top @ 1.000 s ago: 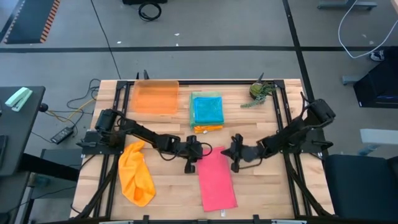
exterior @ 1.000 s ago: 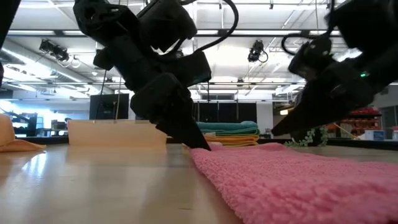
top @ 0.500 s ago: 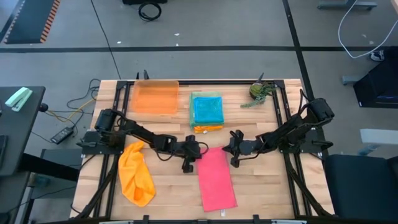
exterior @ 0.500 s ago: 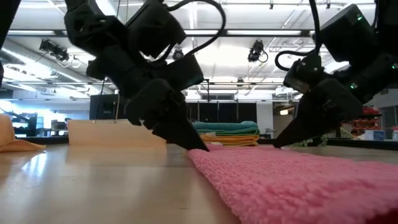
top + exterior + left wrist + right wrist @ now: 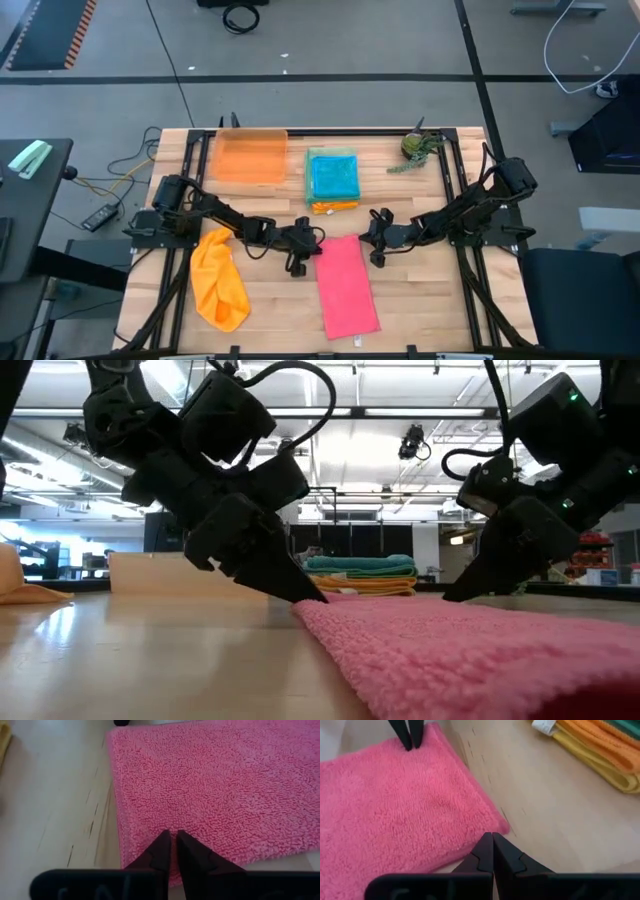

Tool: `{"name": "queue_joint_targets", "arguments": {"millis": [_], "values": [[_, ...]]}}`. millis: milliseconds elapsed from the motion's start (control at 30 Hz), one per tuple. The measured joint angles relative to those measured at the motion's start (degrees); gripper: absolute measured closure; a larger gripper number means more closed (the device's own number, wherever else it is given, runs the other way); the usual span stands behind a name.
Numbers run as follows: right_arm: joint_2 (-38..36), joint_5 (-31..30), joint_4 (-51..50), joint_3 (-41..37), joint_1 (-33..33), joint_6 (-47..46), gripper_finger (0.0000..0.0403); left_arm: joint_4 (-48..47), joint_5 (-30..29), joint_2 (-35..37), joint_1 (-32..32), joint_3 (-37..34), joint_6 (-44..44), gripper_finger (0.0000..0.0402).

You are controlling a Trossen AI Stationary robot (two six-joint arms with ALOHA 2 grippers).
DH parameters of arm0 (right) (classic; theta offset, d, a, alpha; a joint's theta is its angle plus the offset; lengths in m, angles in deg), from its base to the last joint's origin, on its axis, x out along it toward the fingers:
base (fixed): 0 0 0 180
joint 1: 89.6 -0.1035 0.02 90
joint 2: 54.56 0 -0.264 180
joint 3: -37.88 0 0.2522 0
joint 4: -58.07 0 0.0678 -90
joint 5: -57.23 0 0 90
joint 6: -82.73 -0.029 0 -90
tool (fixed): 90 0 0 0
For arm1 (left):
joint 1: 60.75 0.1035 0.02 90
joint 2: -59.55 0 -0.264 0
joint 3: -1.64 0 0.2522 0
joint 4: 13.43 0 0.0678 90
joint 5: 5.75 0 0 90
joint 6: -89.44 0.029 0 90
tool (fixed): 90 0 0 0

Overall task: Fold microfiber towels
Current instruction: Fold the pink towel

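A pink towel [image 5: 348, 287], folded into a long strip, lies flat on the wooden table [image 5: 440, 310]. My left gripper [image 5: 314, 250] slants down onto its far-left corner, its fingers [image 5: 165, 845] shut but for a thin slit. My right gripper [image 5: 372, 250], shut, slants down at the far-right corner [image 5: 501, 827]. A crumpled orange towel [image 5: 220, 285] lies at the near left. A stack of folded towels [image 5: 332, 180], teal on top, rests at the far middle. My left gripper rests its fingertips [image 5: 173, 836] on the pink towel's top, a little in from its left long edge near the far-left corner [image 5: 117, 870]. It slants down from the table's left. Whether any cloth is nipped in the slit, I cannot tell. My right gripper touches the pink towel with its shut fingertips [image 5: 492, 837] at the right long edge, just beside the far-right corner. It slants down from the table's right. The towel lies flat under it.
A translucent orange tray [image 5: 250, 155] stands at the far left, beside the towel stack [image 5: 365, 575]. A small green plant [image 5: 415, 148] sits at the far right. Bare wood shows right of the pink towel.
My left gripper has tipped lower and drawn a little toward the table's left edge, and the towel's far-left corner has slid along with it. My right gripper has sunk from just above the towel onto its far-right corner.
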Motion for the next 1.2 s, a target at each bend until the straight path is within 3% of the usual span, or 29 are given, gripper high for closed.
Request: {"name": "queue_joint_targets", "arguments": {"millis": [233, 500, 600, 900, 1200], "values": [[-1.3, 0.0, -1.1, 0.3, -0.3, 0.5, 0.0398, 0.2, 0.0, 4.8, 0.2, 0.0, 5.7, 0.0363], [-4.4, -1.3, -1.7, 0.7, -3.1, 0.3, 0.0398, -5.5, 0.1, 11.9, 0.3, 0.2, 3.4, 0.0362], [-3.1, -2.5, -1.4, 2.4, -3.6, 0.0, 0.0398, -10.1, 0.5, 11.2, 0.3, 0.0, 0.4, 0.0369], [5.7, -2.6, -2.0, 7.8, -1.5, 3.2, 0.0398, -9.7, 0.6, 4.6, 0.8, 0.1, -3.1, 0.0376], [8.7, -1.9, -2.2, 8.0, 1.4, -0.6, 0.0398, -9.0, 0.6, 3.9, 5.8, 0.3, 1.7, 0.0378]]}}
